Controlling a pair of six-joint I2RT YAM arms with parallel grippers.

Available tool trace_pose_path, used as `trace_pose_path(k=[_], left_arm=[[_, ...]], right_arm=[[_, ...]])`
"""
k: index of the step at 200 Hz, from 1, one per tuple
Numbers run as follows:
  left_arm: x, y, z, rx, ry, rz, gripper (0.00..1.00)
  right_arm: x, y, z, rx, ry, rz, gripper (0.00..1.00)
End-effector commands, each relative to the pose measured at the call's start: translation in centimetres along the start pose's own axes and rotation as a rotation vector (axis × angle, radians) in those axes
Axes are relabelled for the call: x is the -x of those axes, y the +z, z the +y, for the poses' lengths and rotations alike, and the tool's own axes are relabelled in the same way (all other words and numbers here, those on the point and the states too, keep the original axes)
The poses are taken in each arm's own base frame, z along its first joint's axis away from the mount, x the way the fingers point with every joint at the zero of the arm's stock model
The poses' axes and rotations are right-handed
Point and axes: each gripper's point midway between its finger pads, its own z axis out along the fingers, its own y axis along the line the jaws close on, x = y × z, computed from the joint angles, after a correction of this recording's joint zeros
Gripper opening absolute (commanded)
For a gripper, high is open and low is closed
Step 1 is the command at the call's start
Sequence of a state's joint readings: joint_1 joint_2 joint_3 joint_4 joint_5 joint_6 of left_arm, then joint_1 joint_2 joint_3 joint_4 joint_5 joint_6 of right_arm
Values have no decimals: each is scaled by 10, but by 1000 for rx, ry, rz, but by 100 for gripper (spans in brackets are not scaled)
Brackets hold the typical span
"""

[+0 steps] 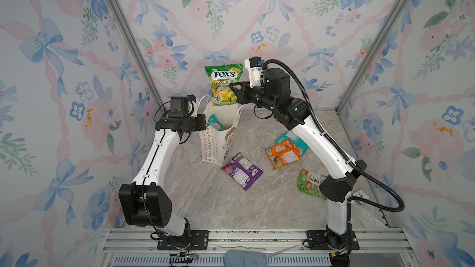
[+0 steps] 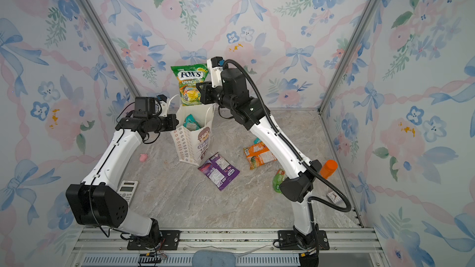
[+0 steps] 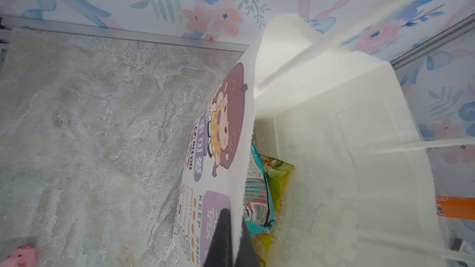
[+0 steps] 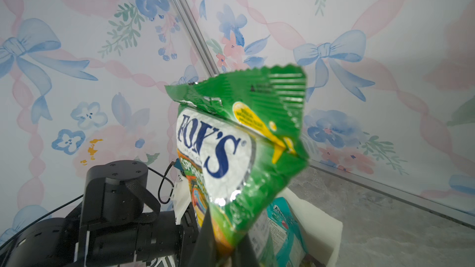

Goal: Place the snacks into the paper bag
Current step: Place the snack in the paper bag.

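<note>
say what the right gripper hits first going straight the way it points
Beyond the green pouch the right gripper holds, probably only the floral wall; the left arm looks lower and off that line, though depth is unclear.

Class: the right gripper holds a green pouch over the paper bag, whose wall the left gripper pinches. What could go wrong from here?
1. The green pouch hangs by the bag's far rim, so on release from the right gripper it may fall behind the paper bag.
2. The teal pouch stands tall inside and may block it.
3. The left gripper pinches only thin paper; a push could tip the bag.
</note>
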State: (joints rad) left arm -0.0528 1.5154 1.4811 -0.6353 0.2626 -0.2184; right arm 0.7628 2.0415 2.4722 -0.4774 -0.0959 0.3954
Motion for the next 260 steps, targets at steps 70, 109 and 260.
trace_pose_path(k=[70,109,260], left_arm=[[7,-6,-7,-23,15,-37,0],[7,-6,-6,-17,15,-39,0],[7,-6,-5,-18,13,-38,0]], right_arm=[[-56,11,-55,-211,-55,147,0],[-71,6,-66,-241,-57,183,0],[-115,4,-64,-233,-45,297,0]])
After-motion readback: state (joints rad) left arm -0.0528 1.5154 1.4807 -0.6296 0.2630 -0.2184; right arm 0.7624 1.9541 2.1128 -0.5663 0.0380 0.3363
